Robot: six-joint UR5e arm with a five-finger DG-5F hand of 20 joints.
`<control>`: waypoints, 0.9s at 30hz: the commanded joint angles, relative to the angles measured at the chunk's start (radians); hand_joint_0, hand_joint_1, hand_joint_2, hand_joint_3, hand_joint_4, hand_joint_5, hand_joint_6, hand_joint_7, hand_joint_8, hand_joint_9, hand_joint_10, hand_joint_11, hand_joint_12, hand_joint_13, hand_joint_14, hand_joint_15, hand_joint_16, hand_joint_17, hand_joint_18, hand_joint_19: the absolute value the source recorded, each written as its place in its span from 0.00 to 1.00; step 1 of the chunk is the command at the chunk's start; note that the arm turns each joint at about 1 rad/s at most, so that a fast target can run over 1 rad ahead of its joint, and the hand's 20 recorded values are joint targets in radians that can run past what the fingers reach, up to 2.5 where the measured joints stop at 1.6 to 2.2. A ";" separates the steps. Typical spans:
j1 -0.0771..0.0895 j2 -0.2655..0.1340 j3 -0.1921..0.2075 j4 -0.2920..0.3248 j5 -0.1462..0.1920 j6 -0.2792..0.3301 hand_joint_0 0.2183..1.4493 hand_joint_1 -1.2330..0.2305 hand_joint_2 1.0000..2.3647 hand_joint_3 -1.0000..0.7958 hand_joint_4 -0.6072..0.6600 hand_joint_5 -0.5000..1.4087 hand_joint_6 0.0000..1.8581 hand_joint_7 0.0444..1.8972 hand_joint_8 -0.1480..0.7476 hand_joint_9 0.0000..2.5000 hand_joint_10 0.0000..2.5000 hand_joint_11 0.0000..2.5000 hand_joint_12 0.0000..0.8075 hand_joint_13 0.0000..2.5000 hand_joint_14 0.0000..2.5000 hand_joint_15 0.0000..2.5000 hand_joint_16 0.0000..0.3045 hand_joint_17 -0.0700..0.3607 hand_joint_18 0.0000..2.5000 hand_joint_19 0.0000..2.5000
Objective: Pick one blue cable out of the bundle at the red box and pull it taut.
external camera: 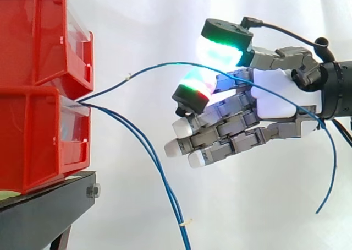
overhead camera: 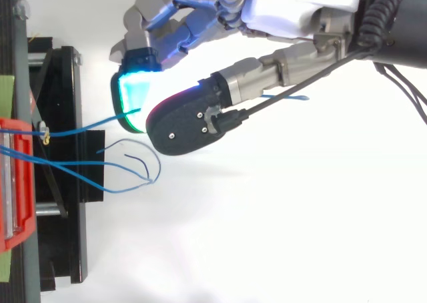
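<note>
**One blue cable of three sits in the hand's pinch**

Three thin blue cables [external camera: 113,113] come out of the gap between two red plastic bins with clear front panels, the upper bin [external camera: 33,35] stacked on the lower bin [external camera: 27,140]. Both rest on one black stand [external camera: 49,206] at the left, before a white curtain [external camera: 148,18]. What else the bins hold cannot be told.

The first cable [external camera: 159,66] rises from the gap in a shallow arch and is not drawn straight. It carries a small pale tag [external camera: 129,76] near the bins. It passes between the thumb's green-cyan pad [external camera: 223,49] and a finger's red-green pad [external camera: 195,87], which close on it from above and below. The hand [external camera: 275,96] reaches in from the right with its other fingers curled beneath, their tips white. Beyond the pinch the same cable runs across the hand and droops to a free end at lower right.

The other two cables [external camera: 148,151] hang down side by side, well clear of the hand. From above they form a loose loop [overhead camera: 155,163] just beside the stand.
</note>
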 commanded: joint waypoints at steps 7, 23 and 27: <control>0.000 0.000 0.000 -0.002 0.000 0.000 0.27 0.35 0.01 0.34 0.57 0.19 0.45 0.55 0.52 0.30 0.00 0.14 0.47 0.15 0.00 0.08 0.19 0.46 0.14 0.11; 0.000 0.000 0.001 -0.002 0.000 0.000 0.30 0.33 0.01 0.40 0.56 0.19 0.46 0.59 0.52 0.31 0.00 0.14 0.46 0.16 0.00 0.08 0.18 0.45 0.14 0.11; 0.000 0.000 0.001 -0.002 0.000 0.000 0.30 0.31 0.01 0.45 0.55 0.19 0.46 0.58 0.52 0.31 0.00 0.14 0.46 0.16 0.00 0.08 0.18 0.45 0.14 0.10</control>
